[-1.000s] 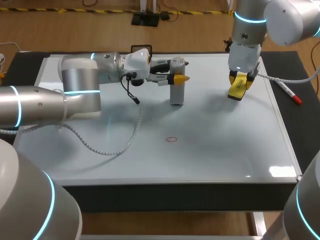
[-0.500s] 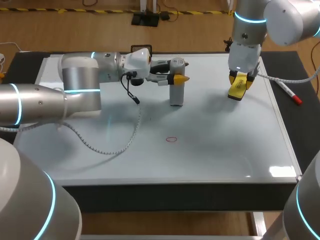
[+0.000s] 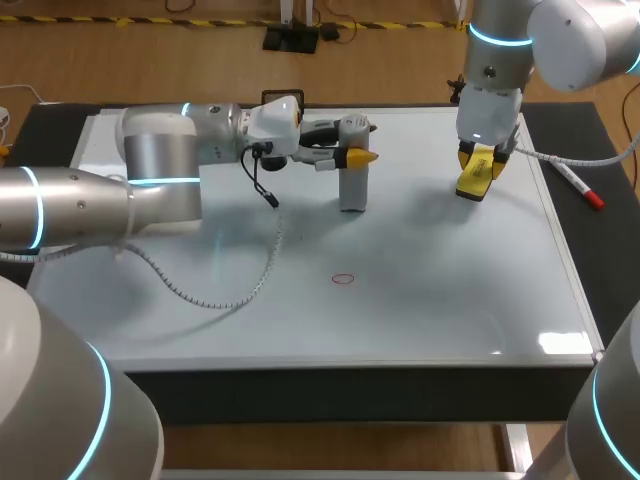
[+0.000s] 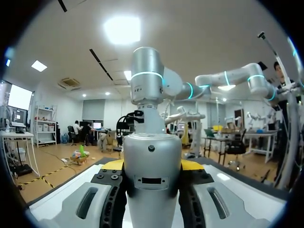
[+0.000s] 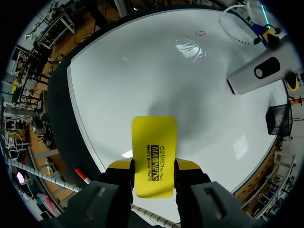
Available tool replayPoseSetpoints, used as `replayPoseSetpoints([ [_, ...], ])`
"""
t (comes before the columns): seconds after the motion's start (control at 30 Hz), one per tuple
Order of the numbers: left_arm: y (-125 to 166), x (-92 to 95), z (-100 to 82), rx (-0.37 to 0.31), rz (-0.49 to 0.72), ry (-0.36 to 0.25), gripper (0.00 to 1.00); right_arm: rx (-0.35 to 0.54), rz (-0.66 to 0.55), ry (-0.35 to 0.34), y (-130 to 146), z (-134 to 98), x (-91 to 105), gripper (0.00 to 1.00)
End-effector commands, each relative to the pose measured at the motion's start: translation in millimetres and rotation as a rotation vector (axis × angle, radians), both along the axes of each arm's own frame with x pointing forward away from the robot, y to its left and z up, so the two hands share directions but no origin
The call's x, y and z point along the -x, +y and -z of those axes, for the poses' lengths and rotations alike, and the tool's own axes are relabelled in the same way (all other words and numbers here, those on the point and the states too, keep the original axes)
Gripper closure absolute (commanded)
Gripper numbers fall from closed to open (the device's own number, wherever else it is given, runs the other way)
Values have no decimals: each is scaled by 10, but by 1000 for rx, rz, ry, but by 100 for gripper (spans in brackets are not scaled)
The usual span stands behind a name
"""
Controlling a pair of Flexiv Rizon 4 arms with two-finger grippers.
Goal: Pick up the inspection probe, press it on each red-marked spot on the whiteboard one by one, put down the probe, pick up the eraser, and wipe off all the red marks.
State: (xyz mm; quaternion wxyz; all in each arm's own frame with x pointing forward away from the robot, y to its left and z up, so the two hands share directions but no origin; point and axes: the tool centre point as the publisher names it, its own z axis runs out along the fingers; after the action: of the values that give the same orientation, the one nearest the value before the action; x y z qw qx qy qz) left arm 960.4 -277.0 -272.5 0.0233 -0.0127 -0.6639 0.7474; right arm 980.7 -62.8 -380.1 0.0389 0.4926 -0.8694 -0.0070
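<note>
The silver inspection probe (image 3: 353, 186) stands upright on the whiteboard (image 3: 450, 300) at its far middle. My left gripper (image 3: 352, 156) comes in sideways and is shut on the probe's upper part; in the left wrist view the probe (image 4: 152, 180) fills the gap between the yellow tips. My right gripper (image 3: 476, 168) hangs over the board's far right, shut on the yellow eraser (image 3: 470, 186), which points down at the board; the eraser (image 5: 153, 152) also shows in the right wrist view. One small red ring mark (image 3: 343, 279) lies near the board's middle, away from both tools.
A coiled white cable (image 3: 215, 298) runs from my left gripper's wrist across the board's left half. A red-capped marker (image 3: 580, 188) lies on the dark mat just past the board's right edge. A black dark mat (image 3: 600, 260) surrounds the board.
</note>
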Motion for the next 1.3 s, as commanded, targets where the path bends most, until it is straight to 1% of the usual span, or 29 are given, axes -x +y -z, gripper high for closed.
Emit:
replayPoseSetpoints([
  [0.03, 0, -8, 12, 0, 1, 0, 100, 3, -2, 0, -5, -7, -5, 100],
  [0.3, 1, -6, -26, 0, -3, -4, 100, 3, -2, 0, -5, -7, -5, 100],
  [0.37, 8, -21, -49, 2, -14, 15, 100, 3, -2, 0, -5, -7, -5, 100],
  [0.57, 133, -51, -173, -2, -22, 31, 100, 3, -2, 0, -5, -7, -5, 100],
  [0.77, 443, -32, -243, -3, -47, 29, 100, 3, -2, 0, -5, -7, -5, 100],
  [0.93, 778, 2, -274, 11, -82, 25, 100, 3, -2, 0, -5, -7, -5, 100],
  [1.3, 1537, 118, -344, -7, -156, -2, 100, 3, -2, 0, -5, -7, -5, 100],
])
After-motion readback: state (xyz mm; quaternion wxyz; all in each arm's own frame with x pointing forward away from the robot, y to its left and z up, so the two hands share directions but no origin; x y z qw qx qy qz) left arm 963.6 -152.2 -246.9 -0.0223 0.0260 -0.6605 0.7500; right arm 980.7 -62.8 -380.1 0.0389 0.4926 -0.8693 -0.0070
